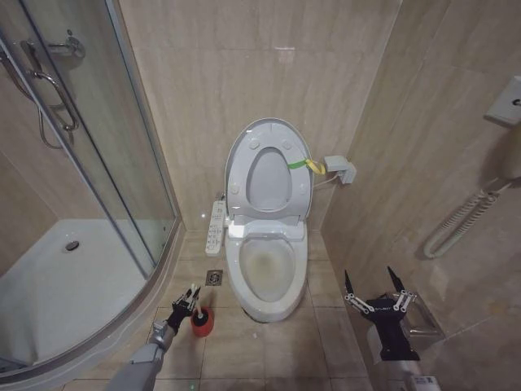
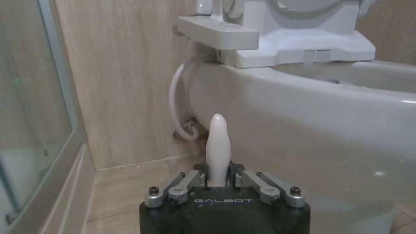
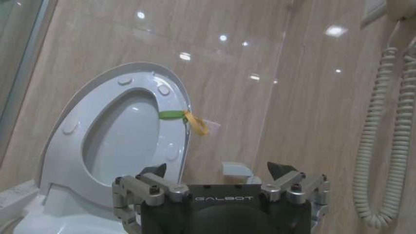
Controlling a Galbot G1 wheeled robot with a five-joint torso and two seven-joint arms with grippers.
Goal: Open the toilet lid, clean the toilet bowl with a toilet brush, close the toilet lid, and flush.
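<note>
On the floor left of the toilet bowl (image 1: 267, 277), your left gripper (image 1: 190, 303) has its jaws closed on the toilet brush (image 1: 200, 318). Toilet lid (image 1: 269, 175) stands raised. Right gripper (image 1: 376, 295), near right, jaws wide. From the left wrist, the white brush handle (image 2: 217, 146) rises between those jaws. From the right wrist, jaws wide before the lid (image 3: 117, 131).

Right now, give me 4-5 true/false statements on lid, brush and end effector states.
1. The toilet lid is raised, leaning back against the wall. True.
2. The left end effector hangs over the toilet bowl. False: it is down by the floor beside the bowl, at the red holder.
3. The left end effector has closed on the toilet brush handle. True: the white handle stands up between its fingers.
4. The right end effector is shut on the lid. False: it is open, empty, and off to the bowl's right.
5. The brush is already out of its holder and inside the bowl. False: it is at the holder.
</note>
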